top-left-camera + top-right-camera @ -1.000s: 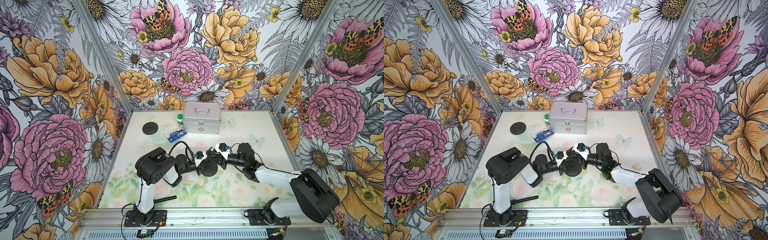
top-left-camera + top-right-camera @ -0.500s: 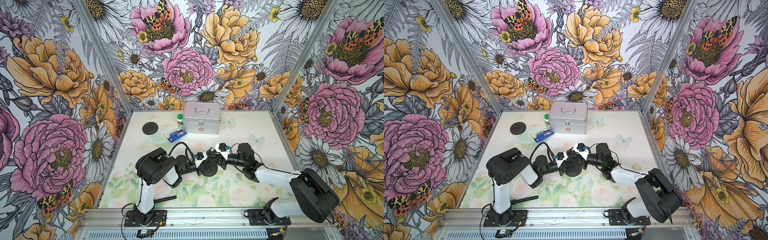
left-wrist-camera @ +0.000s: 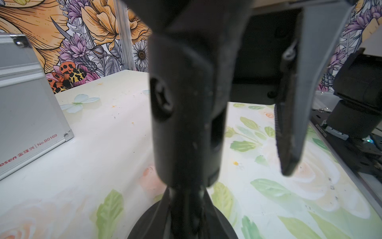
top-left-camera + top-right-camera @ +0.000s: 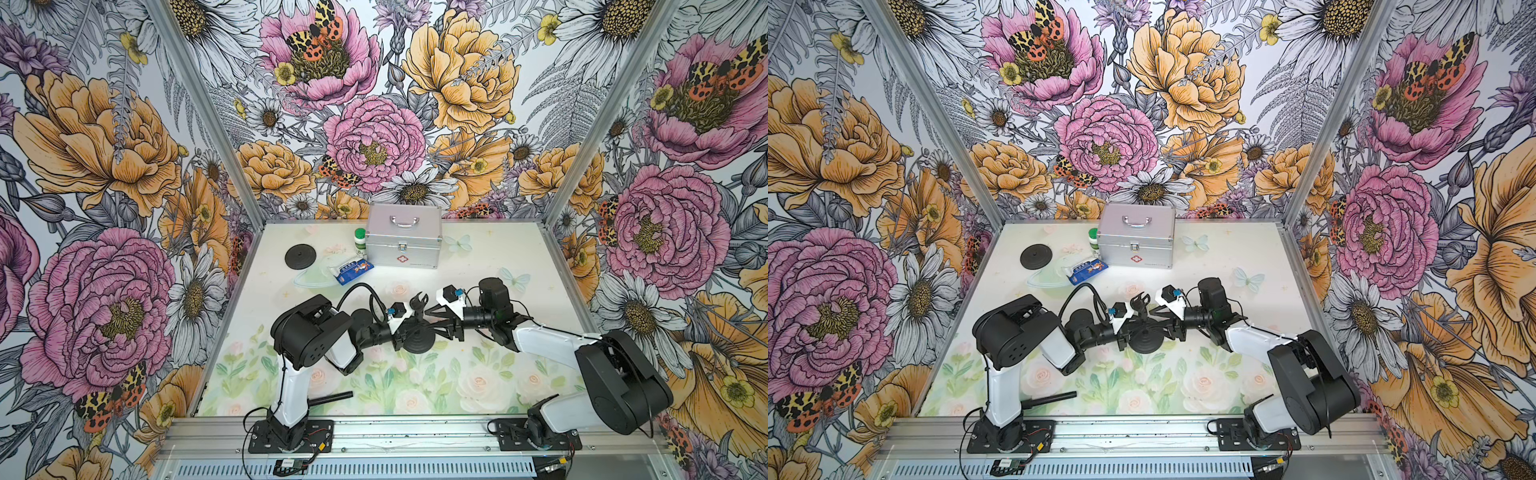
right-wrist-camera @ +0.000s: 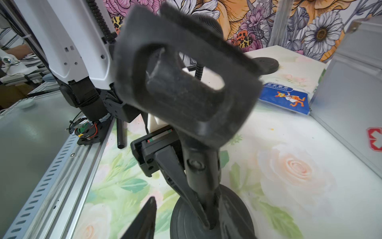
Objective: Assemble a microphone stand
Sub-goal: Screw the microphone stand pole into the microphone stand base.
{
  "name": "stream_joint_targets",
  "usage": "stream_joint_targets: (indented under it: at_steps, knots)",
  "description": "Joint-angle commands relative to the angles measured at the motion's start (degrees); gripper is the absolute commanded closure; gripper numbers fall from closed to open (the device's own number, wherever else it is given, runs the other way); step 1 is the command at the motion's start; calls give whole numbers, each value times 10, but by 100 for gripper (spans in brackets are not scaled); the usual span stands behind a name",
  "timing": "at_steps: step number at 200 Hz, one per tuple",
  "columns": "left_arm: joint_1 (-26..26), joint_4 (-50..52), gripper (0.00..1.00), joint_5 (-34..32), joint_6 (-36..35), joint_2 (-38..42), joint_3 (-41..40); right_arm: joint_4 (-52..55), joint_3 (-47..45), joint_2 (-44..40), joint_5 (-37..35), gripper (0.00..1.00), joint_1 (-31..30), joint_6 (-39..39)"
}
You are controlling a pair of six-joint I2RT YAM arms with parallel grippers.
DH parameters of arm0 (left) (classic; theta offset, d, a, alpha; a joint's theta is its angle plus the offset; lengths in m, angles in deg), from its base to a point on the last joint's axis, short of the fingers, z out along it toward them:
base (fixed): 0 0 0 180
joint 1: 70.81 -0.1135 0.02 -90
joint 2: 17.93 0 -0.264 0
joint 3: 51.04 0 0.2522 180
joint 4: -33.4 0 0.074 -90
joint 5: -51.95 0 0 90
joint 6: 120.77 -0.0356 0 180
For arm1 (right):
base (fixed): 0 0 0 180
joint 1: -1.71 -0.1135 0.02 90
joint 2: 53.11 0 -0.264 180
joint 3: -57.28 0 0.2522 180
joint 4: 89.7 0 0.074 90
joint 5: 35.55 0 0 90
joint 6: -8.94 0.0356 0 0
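Setting: floral-papered booth walls around a pale table (image 4: 498, 257) printed with roses.
Microphone stand: black, upright at the table's centre, between the two arms; its round base (image 4: 417, 344) sits flat on the table and its clip (image 4: 419, 300) tilts at the top.
Left gripper (image 4: 411, 328): clamped on the stand's stem, high up, just below the clip's joint.
Right gripper (image 4: 434, 322): jaws apart on either side of the stand; one finger (image 3: 289, 128) hangs clear of the stem.
Far side: silver case (image 4: 403, 239), green-capped bottle (image 4: 360, 241), blue packet (image 4: 351, 270), second black disc (image 4: 300, 257).
Near edge: black rod (image 4: 330, 397) lying beside the left arm's foot.
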Motion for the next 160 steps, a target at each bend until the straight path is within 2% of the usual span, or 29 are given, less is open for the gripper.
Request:
stream_joint_targets:
  at_steps: [1,70,79,89,105,113,120,134,139,151,160]
  knots:
    - [-6,-7,81,39,7,-14,8,54,37,19,59,51,1,-57]
    - [-6,-7,80,48,7,-27,13,71,112,65,68,54,6,-90]
    - [-6,-7,80,49,7,-30,13,73,113,66,70,58,6,-95]
    - [-7,-6,80,46,6,-30,12,76,113,65,59,71,6,-100]
    - [-12,-6,80,45,9,-27,12,75,99,56,17,86,3,-100]
    - [-13,-6,80,45,13,-27,12,69,86,49,-15,90,-3,-91]
    - [-13,-6,79,46,16,-28,13,35,66,41,-65,94,-12,-49]
    - [-12,-6,75,44,22,-33,17,-94,-7,10,-224,95,-54,56]
    - [-13,-7,74,41,25,-34,19,-143,-38,-4,-300,96,-75,86]
    - [-16,-6,73,36,29,-31,20,-223,-105,-39,-542,97,-139,151]
    - [-17,-6,73,31,33,-28,20,-249,-138,-57,-676,100,-178,191]
